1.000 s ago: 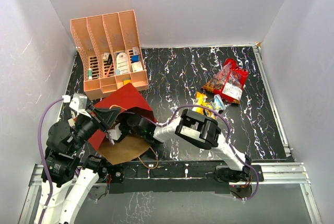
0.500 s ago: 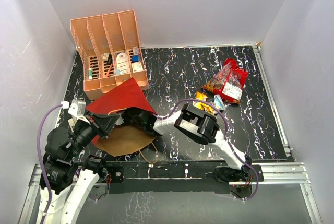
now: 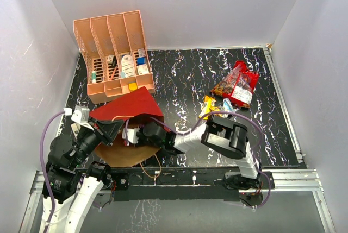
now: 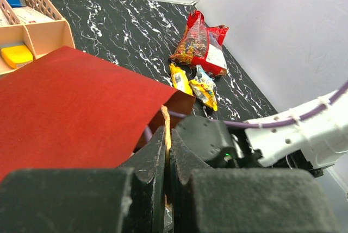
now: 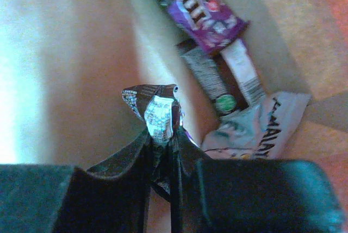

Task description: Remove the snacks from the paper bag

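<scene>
Framing paper bag (image 3: 128,105): marbled table (image 3: 185,78), white walls (image 3: 217,5)

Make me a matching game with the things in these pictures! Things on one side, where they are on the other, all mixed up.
Things:
1. big red sweets bag
2. paper bag
3. small dark packet
4. peach rack

Places:
a. standing in the far left corner
b. pinched in the right gripper
c. lying out in the open, far right
d. handle clamped by the left gripper

Pairs: 1-c, 2-d, 3-b, 4-a
</scene>
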